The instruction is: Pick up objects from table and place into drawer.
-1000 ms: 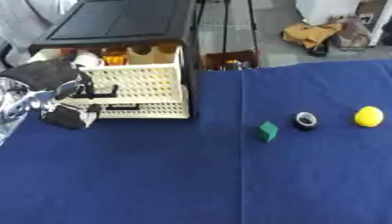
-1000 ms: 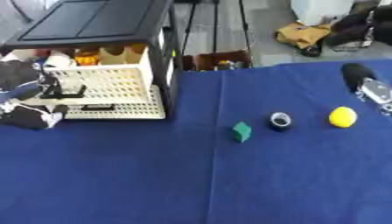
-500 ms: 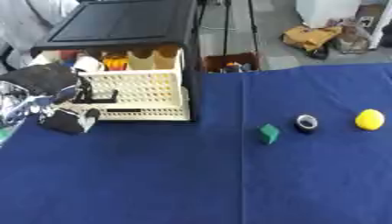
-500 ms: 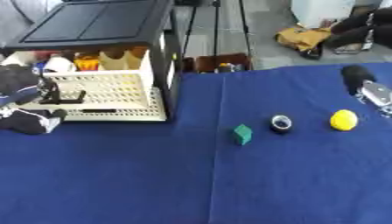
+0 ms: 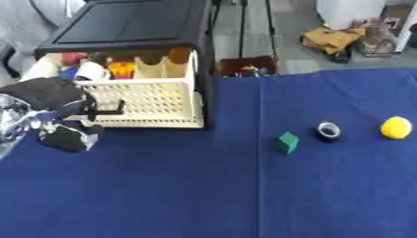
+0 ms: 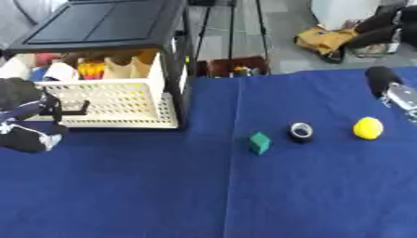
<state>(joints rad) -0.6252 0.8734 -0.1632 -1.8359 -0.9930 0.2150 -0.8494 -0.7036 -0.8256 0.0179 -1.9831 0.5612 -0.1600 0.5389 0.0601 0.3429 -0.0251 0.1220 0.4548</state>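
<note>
The left hand (image 5: pixel 57 114) sits at the front of the cream drawer (image 5: pixel 143 100), its fingers open by the black handle (image 5: pixel 106 108), and the drawer stands pulled out of the black cabinet (image 5: pixel 134 23) with several items already inside. The 3 things to be moved lie on the blue bench (image 5: pixel 204 186) well away from that hand, toward the robot's right: a green block (image 5: pixel 286 142), then a black ring (image 5: pixel 328 130) just beside it, then a yellow ball (image 5: pixel 397 127). The right hand (image 6: pixel 395 90) shows only at the edge, just above the ball, and I cannot tell how its fingers stand. The likely troubles: the ball could roll off if it is nudged from the side; the ring and block lie close together, so a reach for 1 may knock the other; and the drawer could slide shut or skew if the left hand tugs unevenly.
</note>
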